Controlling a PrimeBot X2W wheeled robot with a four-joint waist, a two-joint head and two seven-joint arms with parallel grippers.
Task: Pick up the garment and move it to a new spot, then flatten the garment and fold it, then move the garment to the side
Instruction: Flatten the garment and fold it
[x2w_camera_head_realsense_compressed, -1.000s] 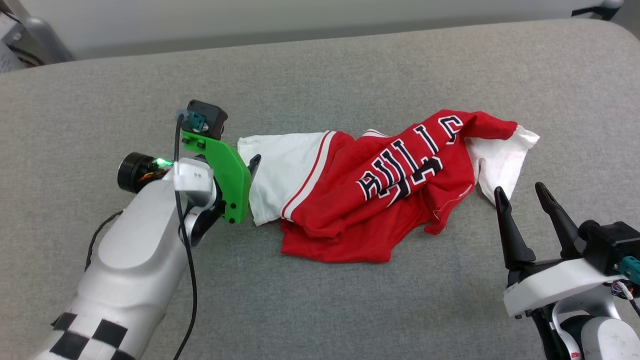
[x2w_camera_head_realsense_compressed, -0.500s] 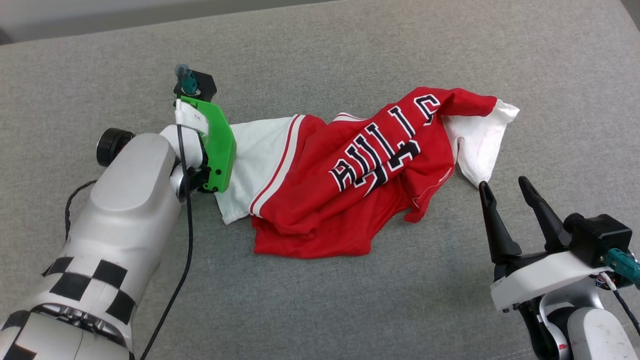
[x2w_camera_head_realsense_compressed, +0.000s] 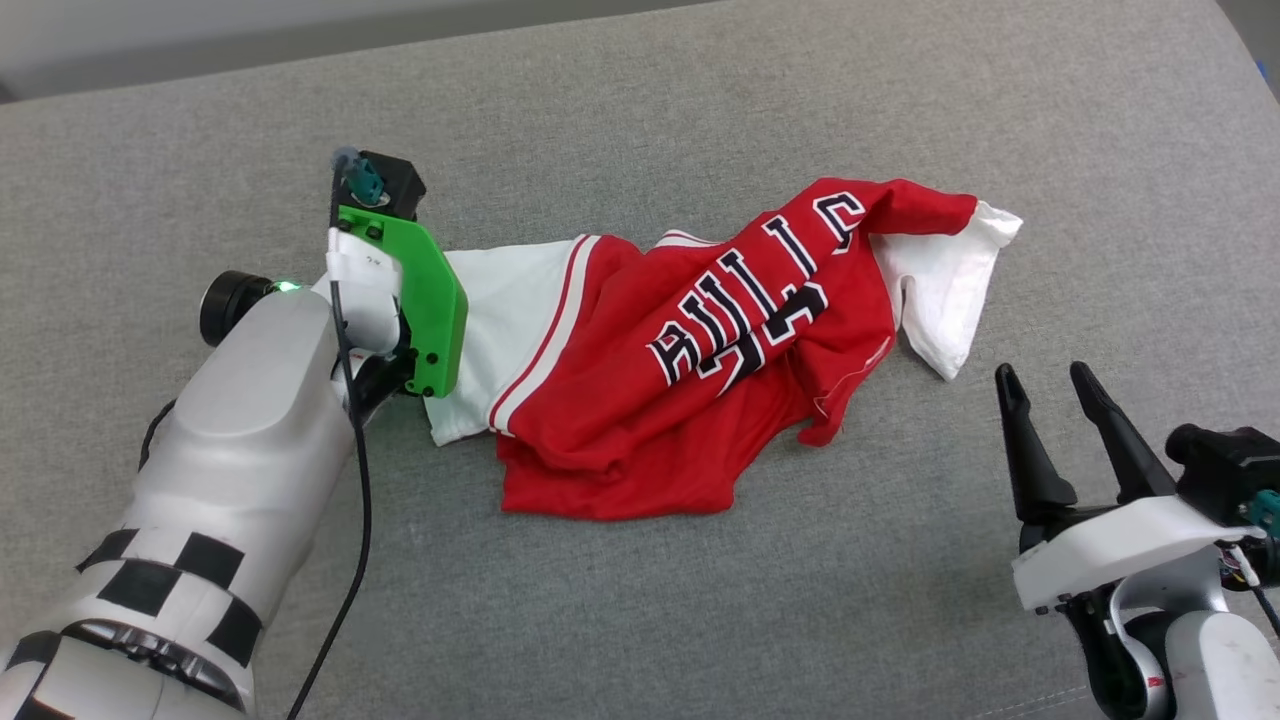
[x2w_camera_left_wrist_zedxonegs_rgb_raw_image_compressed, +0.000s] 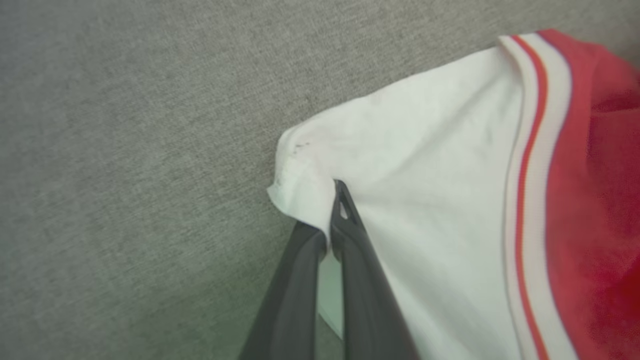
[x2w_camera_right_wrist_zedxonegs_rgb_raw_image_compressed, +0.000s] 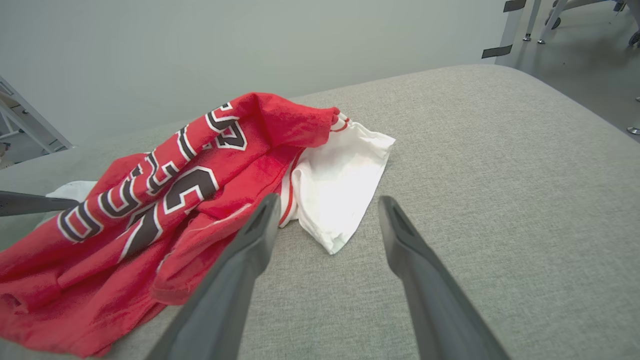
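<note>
left wrist view is showing the left gripper pressing its two dark fingers together on the corner of the white sleeve, w/ only a thin bite of cloth sitting between the tips. the garment is lying crumpled mid-way across the grey padded surface, red body bunching up and lettering twisting across it. its far sleeve is trailing toward the right gripper, which is waiting spread wide, holding nothing, near that sleeve but not touching.

risks, as i'm judging them: the pinch is sitting so close to the hem that the cloth is prob going to slide out once the arm starts lifting, esp. w/ the whole weight hanging off one sleeve. it may also be catching just one layer, so the sleeve is opening up instead of the shirt following. if the lift is staying low, the red body is dragging over the grey cloth and bunching tighter, making the flattening harder. w/ the right side gripping nothing, nothing is sharing the load.

vs a sec ago: the left fingers were standing apart just beside the sleeve edge; now they're over it & clamping. the head cam is shifting too, so the shirt's drift across the pic isn't a real move; its lay is looking the same. right gripper is staying spread.
</note>
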